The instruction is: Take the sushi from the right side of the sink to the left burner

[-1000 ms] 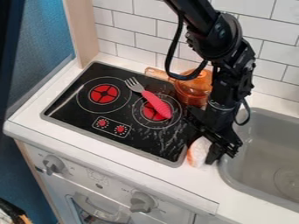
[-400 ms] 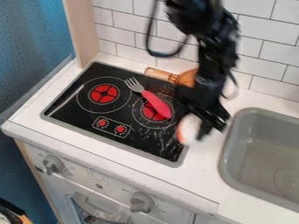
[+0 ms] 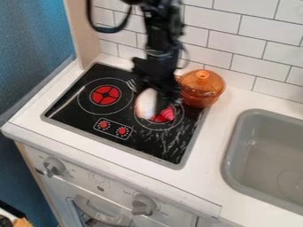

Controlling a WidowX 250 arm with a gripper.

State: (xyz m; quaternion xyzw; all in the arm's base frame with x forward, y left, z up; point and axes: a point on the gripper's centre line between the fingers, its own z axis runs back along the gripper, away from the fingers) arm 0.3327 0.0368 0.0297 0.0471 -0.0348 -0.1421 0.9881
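My gripper hangs over the right part of the black stovetop, shut on the white and orange sushi. The sushi is held above the surface, over the left part of the right burner. The left burner, red inside a thin ring, lies bare to the left of the gripper. At the right stands the grey sink.
A fork with a pink handle lies across the stovetop, partly hidden behind the gripper and sushi. An orange transparent pot with a lid stands behind the stove's right corner, near the tiled wall.
The gripper has moved left with the sushi, from between stove and sink to over the stovetop. More of the orange pot has come into sight.
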